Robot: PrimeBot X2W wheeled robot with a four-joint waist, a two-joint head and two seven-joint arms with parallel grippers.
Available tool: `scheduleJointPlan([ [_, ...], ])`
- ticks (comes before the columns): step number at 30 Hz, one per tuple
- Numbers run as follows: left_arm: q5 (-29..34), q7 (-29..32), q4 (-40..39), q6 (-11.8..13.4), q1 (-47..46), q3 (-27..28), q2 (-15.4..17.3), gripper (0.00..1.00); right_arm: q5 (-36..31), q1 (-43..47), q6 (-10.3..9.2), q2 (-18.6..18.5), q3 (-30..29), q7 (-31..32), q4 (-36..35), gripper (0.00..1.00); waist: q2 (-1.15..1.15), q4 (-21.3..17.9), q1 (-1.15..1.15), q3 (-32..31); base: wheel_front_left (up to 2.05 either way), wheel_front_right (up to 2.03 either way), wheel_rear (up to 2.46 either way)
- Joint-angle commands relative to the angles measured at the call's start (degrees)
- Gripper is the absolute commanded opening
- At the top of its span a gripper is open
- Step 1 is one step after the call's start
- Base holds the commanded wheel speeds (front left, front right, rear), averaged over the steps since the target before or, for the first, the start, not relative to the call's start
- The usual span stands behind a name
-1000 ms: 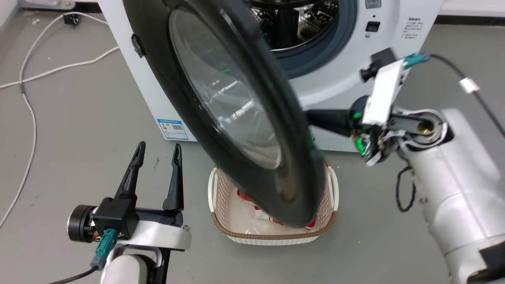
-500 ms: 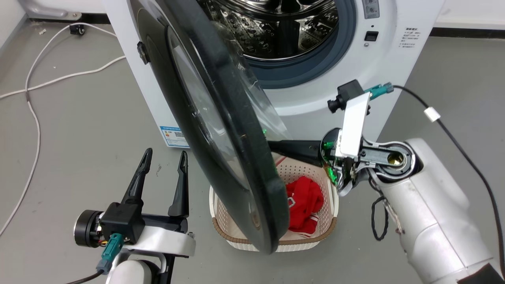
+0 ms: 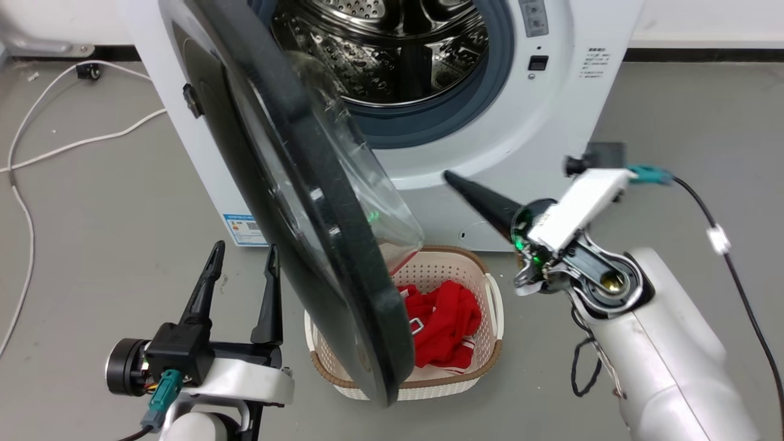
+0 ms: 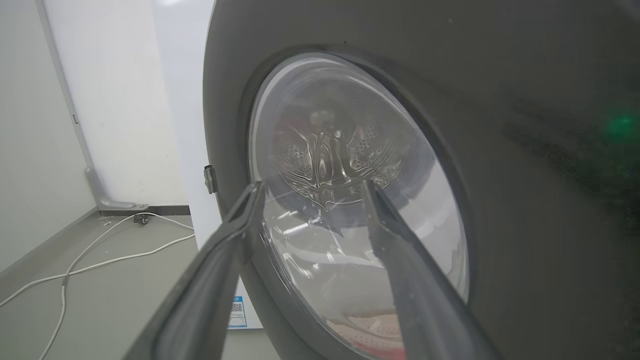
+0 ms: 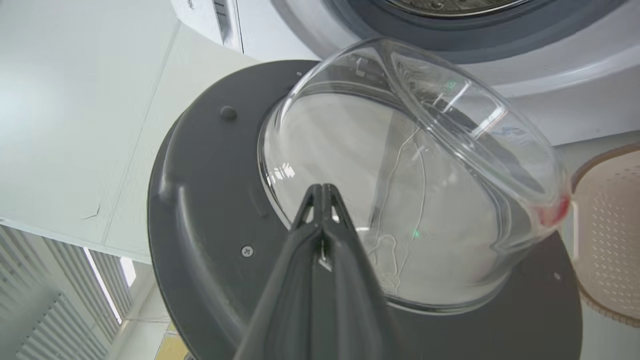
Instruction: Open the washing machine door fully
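Note:
The washing machine [image 3: 551, 122] stands at the top with its steel drum [image 3: 392, 55] exposed. The washing machine door [image 3: 361, 275] is swung out toward me, nearly edge-on, its glass bowl [image 3: 380, 202] bulging to the right. My left gripper [image 3: 245, 251] stands open at the lower left, just left of the door. In the left wrist view its fingers [image 4: 312, 184] point at the door's outer face [image 4: 525, 225]. My right gripper [image 3: 450, 176] is shut on nothing, right of the bowl and apart from it. In the right wrist view it [image 5: 322, 187] points at the door's inner side [image 5: 210, 200].
A beige perforated basket [image 3: 474, 364] with red clothes sits on the floor under the door's lower edge, in front of the machine; it [image 5: 605, 225] also shows at the right wrist view's right edge. White cables [image 3: 86, 142] lie on the grey floor to the left.
The door has swung further out, uncovering the drum and basket. My right gripper has come away from behind the door and now points up-left. The head camera has shifted.

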Motion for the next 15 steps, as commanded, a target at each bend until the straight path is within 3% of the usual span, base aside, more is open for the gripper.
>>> scheduleJointPlan([
  [1,0.0,-0.2,0.1,0.2,0.9,0.6,0.0,1.00,-1.3,2.2,0.00,-0.5,-1.5,-4.1,-0.8,0.00,0.00,-0.6,0.00,-0.3,0.00,0.00,0.00],
  [9,0.1,-0.2,0.6,0.1,1.8,1.9,0.0,1.00,-2.6,10.2,-0.01,-3.0,-7.1,-14.2,-3.9,0.00,0.00,-1.9,0.00,-1.5,0.00,0.00,0.00],
  [10,0.2,-0.2,0.6,0.0,2.0,2.1,0.0,1.00,-3.1,11.5,0.00,-3.5,-7.7,-15.6,-4.5,0.17,0.00,-2.0,0.00,-1.6,0.00,0.00,0.00],
  [11,0.2,-0.2,0.6,0.0,2.3,2.2,0.0,1.00,-4.1,12.6,0.00,-4.1,-8.1,-17.2,-5.3,0.41,0.00,-2.2,0.00,-1.7,0.00,0.00,0.00],
  [12,0.3,-0.2,0.6,0.0,2.4,2.3,0.0,1.00,-5.0,14.0,0.00,-4.5,-8.3,-18.7,-6.1,0.67,0.00,-2.3,0.00,-2.0,0.00,0.00,0.00],
  [13,0.3,-0.2,0.6,0.0,2.5,2.3,0.0,1.00,-5.7,15.5,0.00,-4.5,-8.7,-20.2,-6.9,1.00,0.00,-2.3,0.00,-2.1,0.00,0.00,0.00],
  [15,0.2,-0.2,0.7,0.0,2.5,2.4,0.0,1.00,-7.1,18.1,-0.01,-4.6,-9.4,-23.0,-8.4,1.00,0.00,-2.3,0.00,-2.1,0.00,0.00,0.00],
])
